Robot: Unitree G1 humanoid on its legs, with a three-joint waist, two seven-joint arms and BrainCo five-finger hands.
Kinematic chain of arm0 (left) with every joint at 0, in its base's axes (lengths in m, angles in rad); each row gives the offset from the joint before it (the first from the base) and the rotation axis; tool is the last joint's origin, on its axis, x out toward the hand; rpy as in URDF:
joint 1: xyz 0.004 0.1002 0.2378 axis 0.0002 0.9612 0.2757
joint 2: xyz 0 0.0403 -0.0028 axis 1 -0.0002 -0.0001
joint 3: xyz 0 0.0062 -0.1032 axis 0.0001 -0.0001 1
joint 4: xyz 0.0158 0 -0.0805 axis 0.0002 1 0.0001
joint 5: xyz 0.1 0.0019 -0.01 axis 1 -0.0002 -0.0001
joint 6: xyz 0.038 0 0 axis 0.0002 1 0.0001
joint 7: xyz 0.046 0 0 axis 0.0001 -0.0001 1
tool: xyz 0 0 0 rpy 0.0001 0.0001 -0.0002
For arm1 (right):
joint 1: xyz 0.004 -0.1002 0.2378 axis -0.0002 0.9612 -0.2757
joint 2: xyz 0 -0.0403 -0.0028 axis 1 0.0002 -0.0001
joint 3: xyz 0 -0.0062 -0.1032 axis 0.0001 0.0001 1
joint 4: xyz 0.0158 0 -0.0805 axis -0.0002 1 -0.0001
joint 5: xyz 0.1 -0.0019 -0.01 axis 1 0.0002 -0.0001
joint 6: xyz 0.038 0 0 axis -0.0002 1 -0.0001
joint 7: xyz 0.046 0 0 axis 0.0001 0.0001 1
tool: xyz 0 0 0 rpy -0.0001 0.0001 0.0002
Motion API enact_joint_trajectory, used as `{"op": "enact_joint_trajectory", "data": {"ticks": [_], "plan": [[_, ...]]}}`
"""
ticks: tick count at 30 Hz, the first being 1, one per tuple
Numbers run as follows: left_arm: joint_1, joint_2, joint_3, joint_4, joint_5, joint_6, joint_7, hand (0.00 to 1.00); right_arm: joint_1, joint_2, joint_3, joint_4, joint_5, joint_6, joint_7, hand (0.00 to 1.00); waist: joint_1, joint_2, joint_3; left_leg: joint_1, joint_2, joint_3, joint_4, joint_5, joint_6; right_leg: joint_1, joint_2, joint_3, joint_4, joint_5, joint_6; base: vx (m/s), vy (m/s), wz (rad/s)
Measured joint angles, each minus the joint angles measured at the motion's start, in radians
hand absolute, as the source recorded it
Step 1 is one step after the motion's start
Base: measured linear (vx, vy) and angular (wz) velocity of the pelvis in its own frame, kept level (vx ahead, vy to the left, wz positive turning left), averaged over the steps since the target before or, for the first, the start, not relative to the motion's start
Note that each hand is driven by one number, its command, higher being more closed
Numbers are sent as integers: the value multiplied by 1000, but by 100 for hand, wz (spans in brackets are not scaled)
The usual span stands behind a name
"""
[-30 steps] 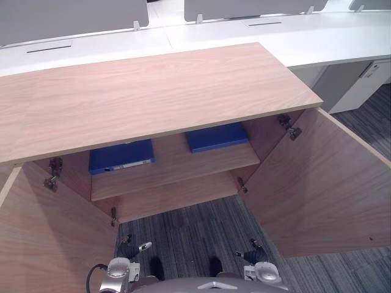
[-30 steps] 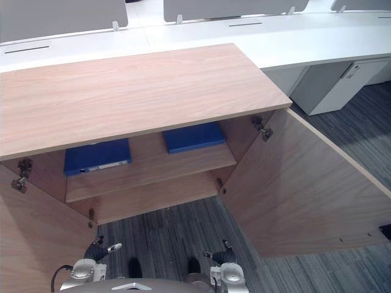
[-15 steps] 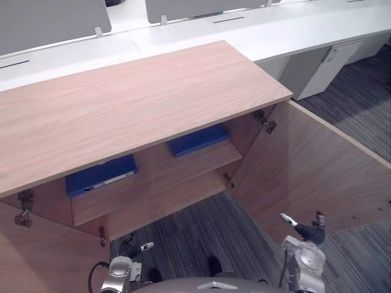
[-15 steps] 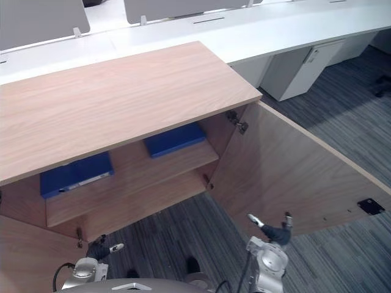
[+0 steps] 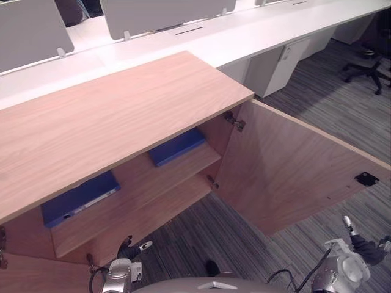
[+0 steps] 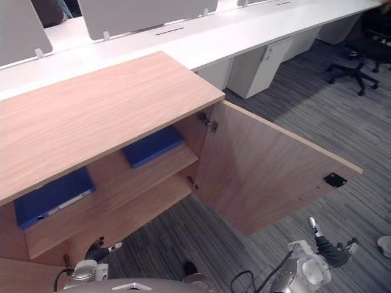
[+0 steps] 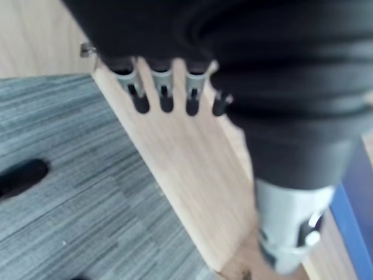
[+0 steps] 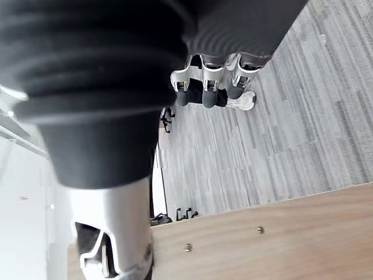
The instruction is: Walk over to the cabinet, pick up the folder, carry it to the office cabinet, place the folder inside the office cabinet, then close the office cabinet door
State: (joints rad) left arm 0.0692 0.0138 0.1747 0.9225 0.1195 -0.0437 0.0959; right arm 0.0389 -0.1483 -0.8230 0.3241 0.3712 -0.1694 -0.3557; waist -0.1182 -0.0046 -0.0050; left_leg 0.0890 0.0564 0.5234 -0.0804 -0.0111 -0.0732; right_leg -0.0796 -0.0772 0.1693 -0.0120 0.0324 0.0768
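Grey carpet (image 5: 317,110) with fine darker stripes covers the floor across the right side and the bottom of my view. Along the top runs a long white desk (image 5: 208,39), with pale grey divider screens (image 5: 159,13) standing at its far edge. At upper right I see a white drawer unit (image 5: 275,64) under the desk. A black swivel chair (image 6: 372,43) stands in the upper right corner. The light is even and soft.
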Motion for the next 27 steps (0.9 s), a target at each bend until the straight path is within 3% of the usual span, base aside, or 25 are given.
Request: {"op": "enact_joint_trajectory", "data": {"ticks": [6,15,27], "plan": [[7,19,-12,21,0,0,-8,0,-114,-128,13,149,16,1,24,0,6,2,-1,1,1,1,0,-5,-3,12,1,-1,-27,9,-10,3,-5,0],[35,58,-98,81,0,-2,-17,0,-168,-342,170,295,-9,26,128,0,-2,22,17,-5,-7,-36,1,-12,0,20,-8,-20,-56,18,-3,-12,-14,2],[58,65,-138,81,1,-8,-18,0,-207,-418,239,364,-16,31,138,0,-23,42,34,-20,-7,-105,1,-10,2,30,-12,-70,-67,24,7,-36,-40,9]]}}
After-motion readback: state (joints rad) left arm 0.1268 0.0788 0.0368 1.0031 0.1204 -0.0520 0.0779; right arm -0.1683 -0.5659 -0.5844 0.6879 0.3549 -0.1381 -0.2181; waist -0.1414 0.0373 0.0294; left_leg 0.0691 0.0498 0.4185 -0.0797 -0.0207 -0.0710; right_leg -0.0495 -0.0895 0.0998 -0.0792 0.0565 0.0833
